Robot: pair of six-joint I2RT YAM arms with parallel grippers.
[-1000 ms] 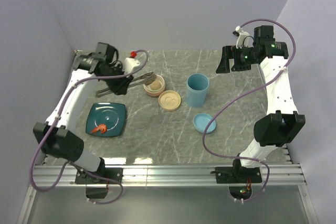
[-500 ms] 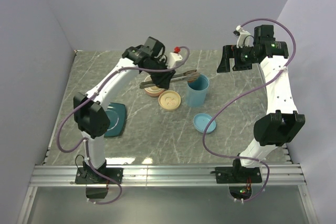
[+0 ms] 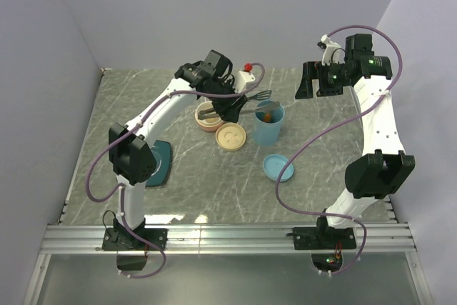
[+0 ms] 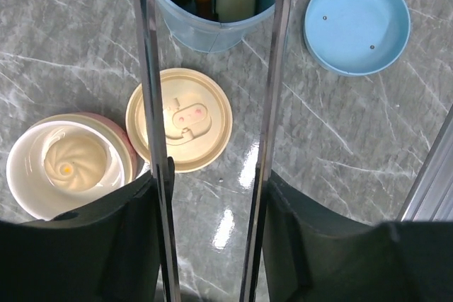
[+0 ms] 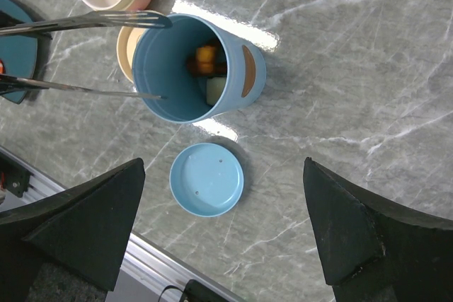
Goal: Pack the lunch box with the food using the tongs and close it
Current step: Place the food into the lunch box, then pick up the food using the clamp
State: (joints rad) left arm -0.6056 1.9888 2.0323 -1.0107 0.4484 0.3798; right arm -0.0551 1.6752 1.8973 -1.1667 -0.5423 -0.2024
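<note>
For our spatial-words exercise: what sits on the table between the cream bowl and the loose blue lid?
The beige lid with a face on it, lying flat on the table; the top view shows it best.

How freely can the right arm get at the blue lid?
Probably yes. The blue lid lies alone on the bare table with nothing above it; the right hand is open, and the tongs hover over the cup, not the lid.

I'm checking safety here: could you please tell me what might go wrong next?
The tongs are spread across the rim of the blue cup; withdrawing low might catch it and tip the cup, spilling the orange piece inside. The beige lid and bowl lie close beside the cup and could get knocked.
</note>
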